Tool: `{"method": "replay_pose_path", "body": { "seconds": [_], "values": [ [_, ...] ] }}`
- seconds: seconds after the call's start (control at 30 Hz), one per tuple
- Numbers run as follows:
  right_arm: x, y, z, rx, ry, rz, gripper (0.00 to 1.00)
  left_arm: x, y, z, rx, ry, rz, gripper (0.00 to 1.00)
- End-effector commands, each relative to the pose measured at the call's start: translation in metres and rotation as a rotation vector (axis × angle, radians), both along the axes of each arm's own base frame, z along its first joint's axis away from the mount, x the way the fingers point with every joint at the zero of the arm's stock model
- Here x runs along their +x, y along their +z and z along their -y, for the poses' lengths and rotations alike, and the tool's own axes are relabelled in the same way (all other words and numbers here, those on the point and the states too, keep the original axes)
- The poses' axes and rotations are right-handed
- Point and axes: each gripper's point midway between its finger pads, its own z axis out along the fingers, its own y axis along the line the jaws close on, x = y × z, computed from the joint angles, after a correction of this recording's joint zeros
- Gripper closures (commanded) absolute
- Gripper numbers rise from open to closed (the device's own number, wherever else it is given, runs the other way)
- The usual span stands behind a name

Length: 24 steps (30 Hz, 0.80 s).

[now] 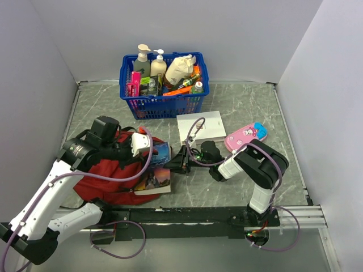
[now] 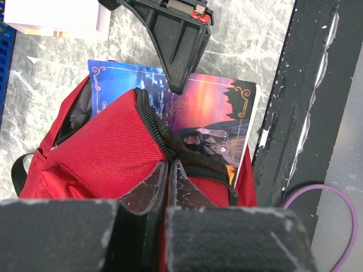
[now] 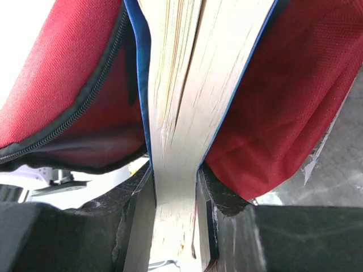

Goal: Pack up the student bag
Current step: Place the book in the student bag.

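The student bag [image 1: 108, 182], dark red with black zipper trim, lies at the near left of the table. My left gripper [image 1: 154, 148] is shut on the bag's zipper rim and holds the mouth up; in the left wrist view its fingertips [image 2: 169, 165] pinch the black trim of the bag [image 2: 102, 153]. A book [image 1: 154, 180] with a blue and orange cover sticks partway out of the opening. My right gripper [image 1: 177, 161] is shut on the book's page edge [image 3: 181, 85], with red bag fabric [image 3: 283, 85] on both sides of it. The pads [image 3: 211, 190] press on the covers.
A blue basket [image 1: 163, 85] of bottles stands at the back. A white book [image 1: 201, 129] and a pink pencil case [image 1: 245, 136] lie right of centre. A black rail [image 1: 187, 215] runs along the near edge, close to the bag.
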Motion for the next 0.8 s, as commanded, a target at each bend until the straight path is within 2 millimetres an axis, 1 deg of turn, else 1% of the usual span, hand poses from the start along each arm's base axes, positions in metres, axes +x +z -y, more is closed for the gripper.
{"method": "replay_pose_path", "body": {
  "seconds": [0.0, 0.03, 0.07, 0.17, 0.23, 0.33, 0.37, 0.4, 0.43, 0.47, 0.53, 0.6, 0.63, 0.67, 0.7, 0.73, 0.77],
  "values": [
    [-0.023, 0.101, 0.008, 0.335, 0.096, 0.337, 1.0, 0.011, 0.028, 0.011, -0.09, -0.007, 0.094, 0.99],
    [-0.025, 0.099, 0.009, 0.321, 0.094, 0.34, 1.0, 0.011, 0.026, 0.011, -0.088, -0.006, 0.091, 0.99],
    [-0.025, 0.095, 0.011, 0.299, 0.094, 0.327, 1.0, 0.011, 0.028, 0.01, -0.093, -0.004, 0.102, 0.99],
    [-0.031, 0.095, 0.015, 0.277, 0.098, 0.343, 1.0, 0.011, 0.029, 0.012, -0.107, -0.005, 0.107, 0.99],
    [-0.033, 0.097, 0.013, 0.273, 0.123, 0.35, 1.0, 0.011, 0.029, 0.013, -0.116, -0.003, 0.105, 0.99],
    [-0.03, 0.103, 0.01, 0.285, 0.132, 0.365, 1.0, 0.008, 0.029, 0.014, -0.126, -0.015, 0.1, 0.99],
    [-0.028, 0.102, 0.007, 0.288, 0.135, 0.363, 1.0, 0.007, 0.028, 0.014, -0.128, -0.016, 0.099, 0.99],
    [-0.025, 0.114, 0.004, 0.325, 0.136, 0.384, 1.0, 0.006, 0.028, 0.014, -0.129, -0.018, 0.094, 0.99],
    [-0.023, 0.118, 0.001, 0.344, 0.137, 0.39, 1.0, 0.006, 0.027, 0.015, -0.131, -0.021, 0.091, 0.99],
    [-0.014, 0.118, -0.004, 0.353, 0.132, 0.376, 1.0, 0.004, 0.027, 0.016, -0.134, -0.025, 0.083, 0.99],
    [-0.005, 0.12, -0.012, 0.358, 0.113, 0.382, 1.0, 0.003, 0.027, 0.017, -0.139, -0.031, 0.078, 0.99],
    [0.011, 0.123, -0.021, 0.35, 0.083, 0.408, 1.0, 0.003, 0.027, 0.017, -0.141, -0.034, 0.074, 0.99],
    [0.02, 0.121, -0.025, 0.331, 0.048, 0.396, 1.0, 0.002, 0.027, 0.018, -0.144, -0.037, 0.073, 0.99],
    [0.029, 0.125, -0.029, 0.325, 0.026, 0.42, 1.0, 0.002, 0.025, 0.018, -0.143, -0.038, 0.065, 0.99],
    [0.035, 0.125, -0.032, 0.309, 0.006, 0.419, 1.0, 0.002, 0.027, 0.019, -0.148, -0.043, 0.065, 0.99],
    [0.042, 0.116, -0.035, 0.263, -0.014, 0.392, 1.0, 0.001, 0.027, 0.019, -0.148, -0.048, 0.063, 0.99],
    [0.052, 0.119, -0.036, 0.244, -0.061, 0.426, 1.0, 0.001, 0.026, 0.02, -0.149, -0.051, 0.062, 0.99]
  ]
}}
